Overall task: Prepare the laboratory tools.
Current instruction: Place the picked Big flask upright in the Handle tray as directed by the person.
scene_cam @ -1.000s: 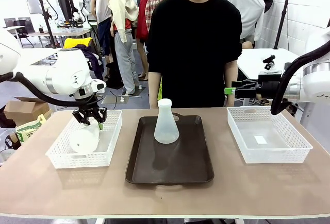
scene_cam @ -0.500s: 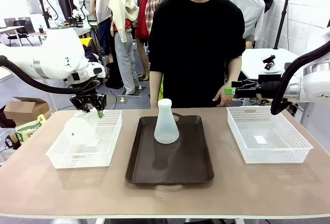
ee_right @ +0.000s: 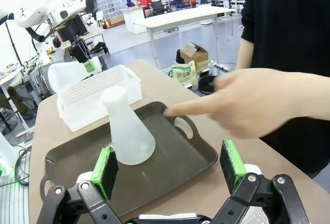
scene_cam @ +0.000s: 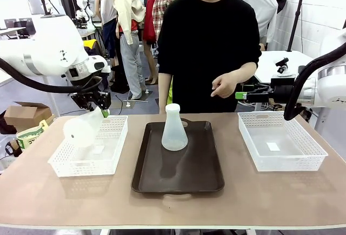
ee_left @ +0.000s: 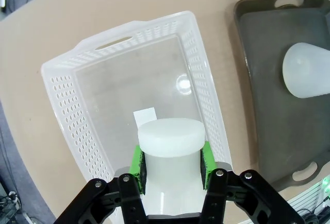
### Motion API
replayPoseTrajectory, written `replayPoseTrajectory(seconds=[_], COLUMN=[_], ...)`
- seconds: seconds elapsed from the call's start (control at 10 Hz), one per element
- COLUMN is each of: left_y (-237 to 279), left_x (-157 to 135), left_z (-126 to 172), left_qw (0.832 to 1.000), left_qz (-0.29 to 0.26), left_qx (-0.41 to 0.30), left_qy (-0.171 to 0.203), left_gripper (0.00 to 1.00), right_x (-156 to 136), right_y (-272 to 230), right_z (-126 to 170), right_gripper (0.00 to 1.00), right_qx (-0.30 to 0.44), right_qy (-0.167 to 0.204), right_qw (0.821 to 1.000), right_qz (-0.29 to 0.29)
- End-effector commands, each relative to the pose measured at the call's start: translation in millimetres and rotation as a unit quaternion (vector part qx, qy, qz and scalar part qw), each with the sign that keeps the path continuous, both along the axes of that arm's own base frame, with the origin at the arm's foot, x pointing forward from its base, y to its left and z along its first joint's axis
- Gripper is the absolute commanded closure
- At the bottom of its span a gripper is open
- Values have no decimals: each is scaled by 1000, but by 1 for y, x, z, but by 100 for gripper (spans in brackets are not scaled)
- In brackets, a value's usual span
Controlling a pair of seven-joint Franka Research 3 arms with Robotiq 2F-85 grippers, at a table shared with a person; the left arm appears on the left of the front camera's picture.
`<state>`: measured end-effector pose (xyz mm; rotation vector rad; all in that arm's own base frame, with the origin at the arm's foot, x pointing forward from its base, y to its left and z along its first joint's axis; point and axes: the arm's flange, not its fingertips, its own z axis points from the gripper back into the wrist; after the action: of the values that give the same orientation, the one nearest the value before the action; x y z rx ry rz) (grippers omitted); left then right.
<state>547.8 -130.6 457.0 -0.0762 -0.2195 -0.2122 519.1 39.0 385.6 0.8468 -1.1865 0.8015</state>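
tan tabletop [scene_cam: 178, 202] runs the width of the front view, with a busy workroom behind it and a person in black standing at the far side, one hand [scene_cam: 223, 87] raised and pointing loosely over the table. at centre lies the dark brown tray [scene_cam: 178, 178], flanked by two white mesh baskets, the left basket [scene_cam: 59, 162] and the right basket [scene_cam: 319, 151]. one conical flask [scene_cam: 174, 128] stands upright on the tray's far half; the other flask [scene_cam: 82, 129] hangs tilted in the air above the left basket, base toward the camera. the left gripper [ee_left: 171, 166] pinches that flask by its narrow neck, green pads [ee_left: 136, 163] pressed to either side just under the lip. the right gripper [ee_right: 170, 165] hovers spread wide beyond the right basket, holding nothing. both flasks look light, stiff and smooth, probably slippery, so the neck seems the sound place to grasp. the left wrist view shows the clamp on the neck, which the front view leaves unclear; the right wrist view brings the pointing finger close.
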Motion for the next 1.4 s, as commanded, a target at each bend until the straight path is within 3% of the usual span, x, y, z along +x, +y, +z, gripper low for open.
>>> replayPoseTrajectory(seconds=[0.0, 0.9, 1.0, 1.1, 1.3], left_y=[6, 1, -2, -10, -35], left_x=[-10, -5, -12, -21, -48], left_z=[-1, -1, 0, 5, 27], left_qw=[1000, 1000, 998, 993, 972], left_qz=[-8, 2, -44, -86, -183], left_qx=[-15, -5, -17, -42, -88], left_qy=[-18, -6, -47, -66, -120], left_gripper=[100, 100, 100, 100, 100], right_x=[-1, -1, -1, -1, -1], right_y=[1, 1, 1, 1, 1], right_z=[0, 0, 0, 0, 0], right_gripper=[0, 0, 0, 0, 0], right_qx=[-3, -3, -3, -3, -3], right_qy=[1, 1, 1, 1, 1], right_qw=[1000, 1000, 1000, 1000, 1000], right_qz=[-1, -1, -1, -1, -1])
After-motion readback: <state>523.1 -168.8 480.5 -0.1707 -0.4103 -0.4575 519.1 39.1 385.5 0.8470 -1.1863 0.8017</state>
